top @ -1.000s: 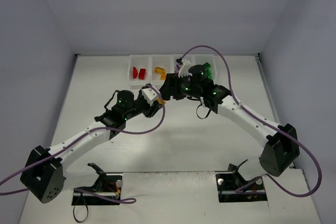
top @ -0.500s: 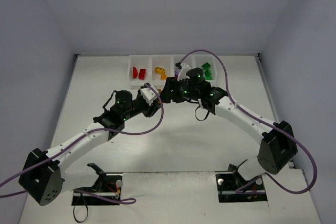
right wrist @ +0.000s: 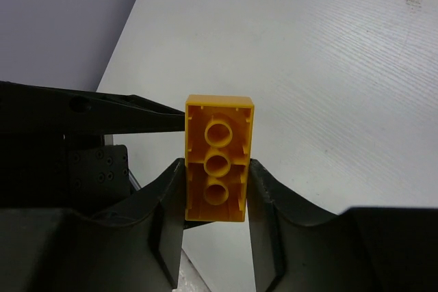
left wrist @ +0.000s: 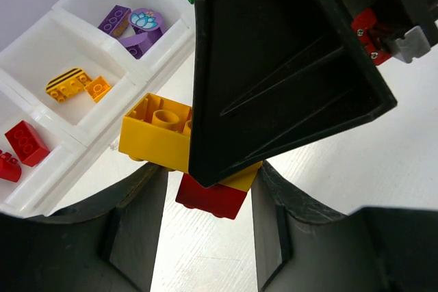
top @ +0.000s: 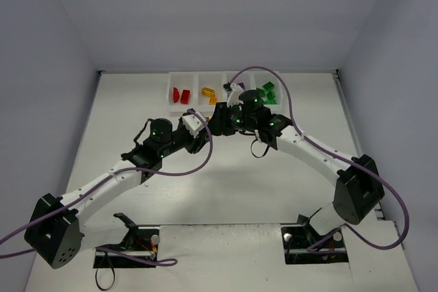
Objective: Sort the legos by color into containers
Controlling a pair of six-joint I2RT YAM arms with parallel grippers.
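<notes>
Gripping: left pincer (left wrist: pixel 209 193) clamps red brick (left wrist: pixel 217 204) stuck under yellow brick (left wrist: pixel 154 131) | right pincer (right wrist: pixel 216 169) closed on yellow brick's sides | location: above desk (left wrist: pixel 356 162), near bins (left wrist: pixel 171 46)

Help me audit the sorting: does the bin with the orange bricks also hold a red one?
No, the orange bin holds only two orange bricks; the red bricks sit in the next bin.

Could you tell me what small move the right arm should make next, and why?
Probably pull the right gripper away to snap the yellow brick off the red brick: its fingers clamp the yellow one, the left gripper pinches the red one, and the two are joined.
</notes>
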